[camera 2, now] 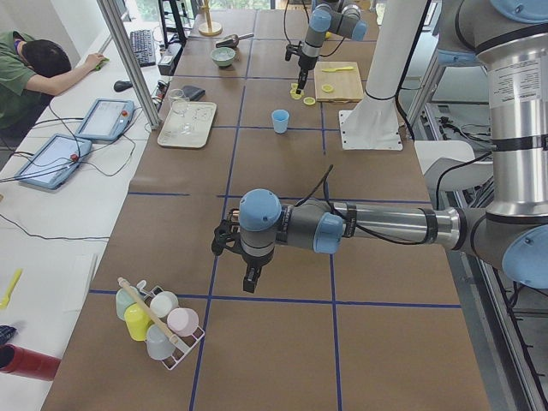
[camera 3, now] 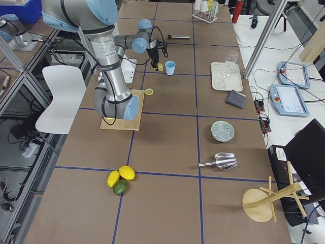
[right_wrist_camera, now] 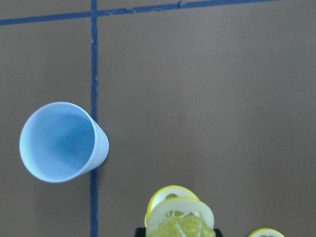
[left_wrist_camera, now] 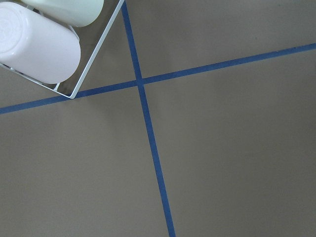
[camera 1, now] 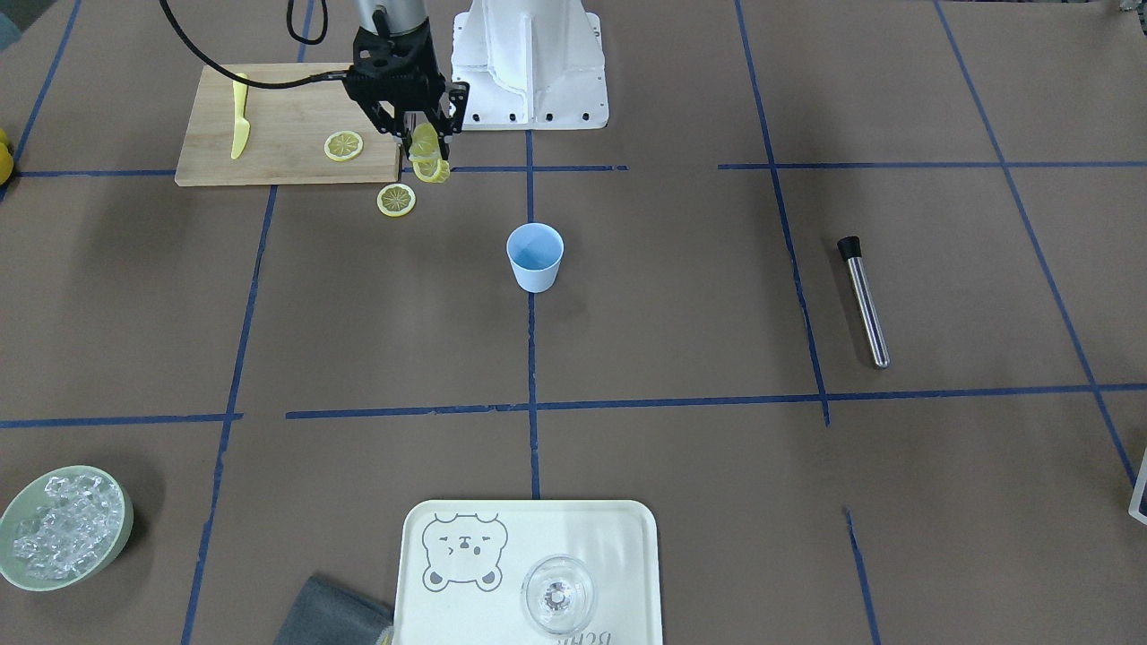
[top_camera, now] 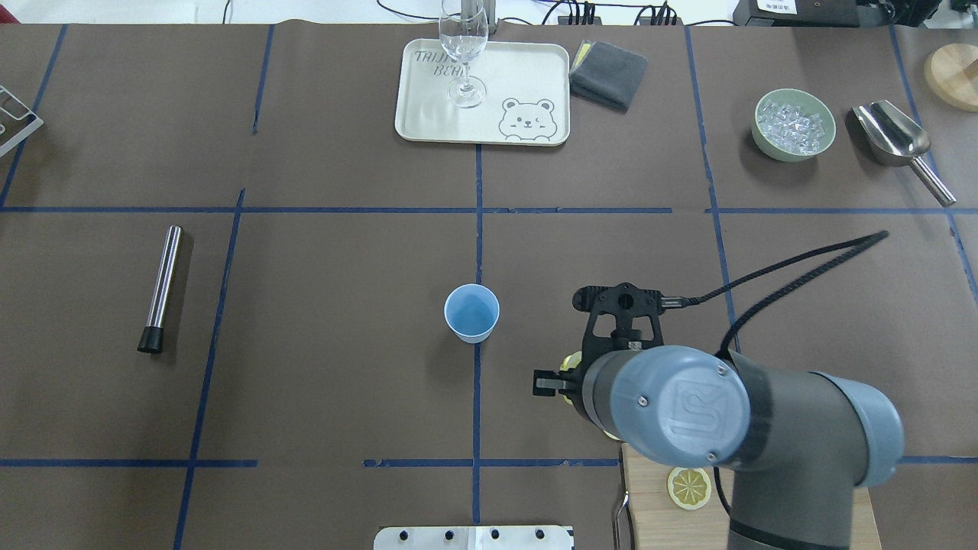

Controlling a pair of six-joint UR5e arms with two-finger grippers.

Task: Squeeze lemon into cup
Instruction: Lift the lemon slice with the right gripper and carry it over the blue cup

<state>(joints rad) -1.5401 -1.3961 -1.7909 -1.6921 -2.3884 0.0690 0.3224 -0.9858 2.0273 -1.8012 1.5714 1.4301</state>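
Yellow slices stacked together make up the lemon (camera 1: pixel 430 167). The right gripper (camera 1: pixel 422 134) is clamped on it, with a black finger on either side. It holds the lemon just off the corner of the wooden cutting board (camera 1: pixel 287 125).

In the front-facing view the light blue cup (camera 1: pixel 535 256) stands upright at about 4 o'clock from the lemon. It is near but clearly apart, with its mouth open upward and touching a blue tape line. From the right wrist camera the cup (right_wrist_camera: pixel 61 142) sits at 10 o'clock of the held lemon (right_wrist_camera: pixel 180 219), so the lemon is beside the mouth, not over it.

A loose slice (camera 1: pixel 343 145) lies on the board at 9 o'clock of the gripper. A second slice (camera 1: pixel 396 200) lies on the table at 7 o'clock of it. A yellow knife (camera 1: pixel 239 116) rests toward the board's 9 o'clock end. A steel rod (camera 1: pixel 865 300) with a black cap lies at 3 o'clock of the cup, well apart.

The left gripper (camera 2: pixel 250 281) hangs over brown table far from the cup. A rack of cups (camera 2: pixel 158 321) stands at 7 o'clock of it in the left side view. Whether its fingers are apart or together cannot be told.
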